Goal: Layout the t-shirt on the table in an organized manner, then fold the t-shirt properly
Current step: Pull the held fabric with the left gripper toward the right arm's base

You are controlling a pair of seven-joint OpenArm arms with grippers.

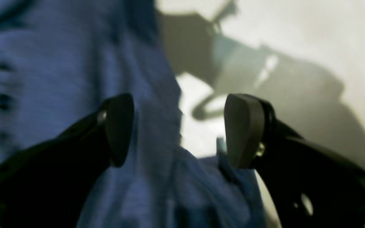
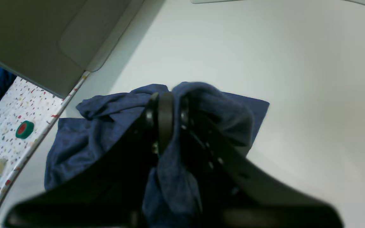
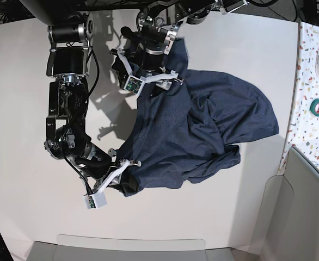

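Our right gripper [image 2: 165, 122] is clenched on the t-shirt [image 3: 203, 125], but our left gripper [image 1: 179, 129] gapes, apparently straddling a hem it could lose.

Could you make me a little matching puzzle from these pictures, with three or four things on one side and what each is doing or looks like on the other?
Things:
1. left gripper
2. right gripper
3. t-shirt
4. roll of tape

States:
a. green, lying on the speckled strip
b. jaws apart, blue cloth between them
c. rumpled, spread partly over the white table
d. closed on a bunch of blue cloth

Pairs: 1-b, 2-d, 3-c, 4-a
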